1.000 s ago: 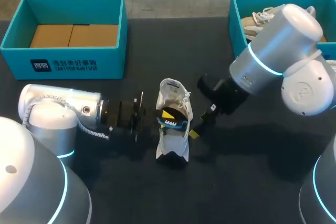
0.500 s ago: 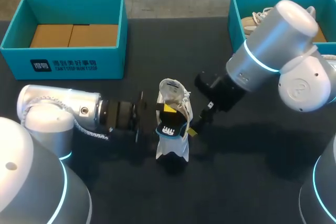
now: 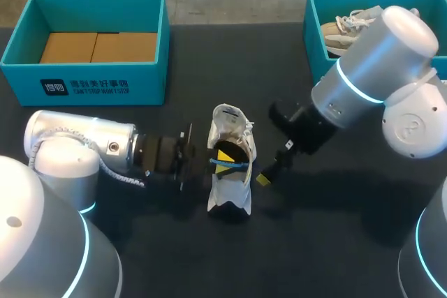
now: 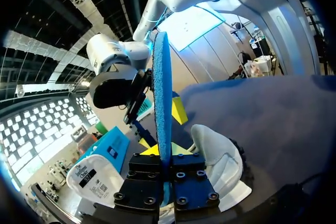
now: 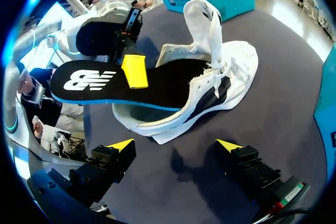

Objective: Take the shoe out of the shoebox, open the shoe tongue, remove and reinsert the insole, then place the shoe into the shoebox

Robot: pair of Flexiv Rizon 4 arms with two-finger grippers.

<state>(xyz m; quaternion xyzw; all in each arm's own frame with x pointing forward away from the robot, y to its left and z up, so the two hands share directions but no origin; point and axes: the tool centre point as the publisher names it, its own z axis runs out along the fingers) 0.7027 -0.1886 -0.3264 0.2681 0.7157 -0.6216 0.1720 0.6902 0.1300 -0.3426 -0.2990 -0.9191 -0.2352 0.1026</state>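
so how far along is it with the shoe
Done: the shoe lies on the table, out of the box, tongue pulled open. In hand: the left gripper pinches the insole, half out of the shoe; coming out or going in, I can't tell. The right gripper is open beside the shoe. Left: seat the insole, box the shoe.

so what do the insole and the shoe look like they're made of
The insole looks like foam: a grainy blue edge under a matte black, cloth-like top. The shoe has a white upper that seems part woven mesh, part smooth leather or synthetic. The look leaves open which.
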